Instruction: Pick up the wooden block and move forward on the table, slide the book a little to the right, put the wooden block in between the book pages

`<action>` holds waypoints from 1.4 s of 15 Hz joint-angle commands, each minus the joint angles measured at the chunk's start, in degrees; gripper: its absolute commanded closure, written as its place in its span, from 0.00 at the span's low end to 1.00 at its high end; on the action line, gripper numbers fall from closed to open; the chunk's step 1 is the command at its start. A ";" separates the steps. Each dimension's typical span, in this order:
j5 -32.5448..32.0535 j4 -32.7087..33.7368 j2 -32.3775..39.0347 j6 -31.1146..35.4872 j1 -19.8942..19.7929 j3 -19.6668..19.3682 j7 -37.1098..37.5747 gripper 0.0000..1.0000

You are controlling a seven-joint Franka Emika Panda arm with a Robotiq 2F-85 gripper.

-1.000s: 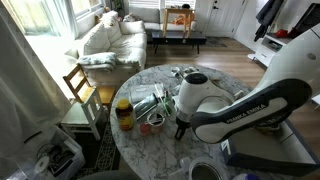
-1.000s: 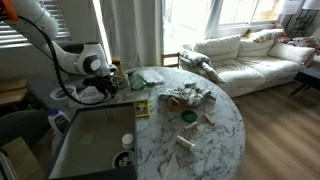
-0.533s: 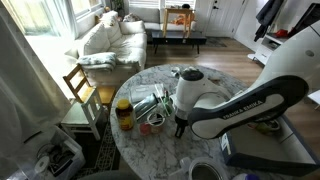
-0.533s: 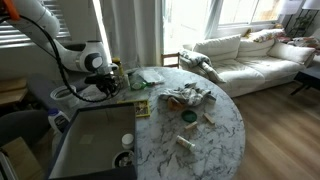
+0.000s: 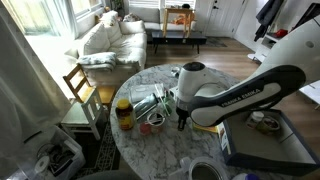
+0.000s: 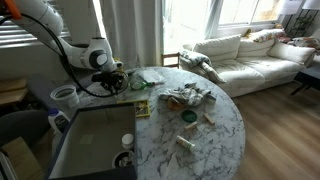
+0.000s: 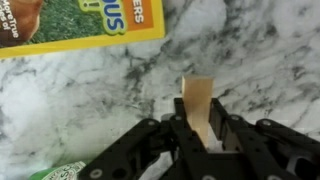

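My gripper (image 7: 198, 125) is shut on the wooden block (image 7: 198, 103), a pale upright piece held between the fingers just above the marble table (image 7: 80, 100). The book (image 7: 90, 25), with its yellow cover, lies flat on the table beyond the block, to the upper left in the wrist view. In an exterior view the gripper (image 6: 121, 79) hangs over the table's far side, with the book (image 6: 142, 105) a little way from it. In an exterior view the gripper (image 5: 181, 122) points down at the table (image 5: 165, 150).
A large dark grey tray (image 6: 90, 140) lies at the table's side. A jar (image 5: 124, 115) and a cluster of small items (image 6: 188, 97) stand near the table's edge. A wooden chair (image 5: 80, 85) stands by the table edge. A green object (image 7: 60, 172) is near the gripper.
The arm has shifted a little across the table and the gripper has closed on the wooden block. The book has not moved.
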 commanded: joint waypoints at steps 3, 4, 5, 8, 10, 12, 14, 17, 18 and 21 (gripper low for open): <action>0.74 0.19 0.39 -2.00 -4.11 1.95 -8.28 0.93; 0.70 0.20 0.43 -2.22 -4.47 2.09 -9.28 0.93; 0.79 0.21 0.43 -2.44 -4.81 2.31 -10.13 0.93; 1.56 0.20 0.54 -4.06 -5.75 3.27 -12.51 0.93; 1.92 0.23 0.48 -5.69 -6.12 3.74 -13.48 0.93; 2.22 0.29 0.47 -7.40 -6.39 4.05 -14.20 0.93; 2.42 0.34 0.64 -8.35 -6.44 4.10 -14.43 0.93; 1.87 0.46 1.08 -7.33 -6.31 3.71 -14.14 0.93; 1.74 0.52 1.17 -7.14 -6.34 3.60 -14.14 0.93; 1.36 0.64 1.44 -5.98 -6.47 3.20 -13.80 0.93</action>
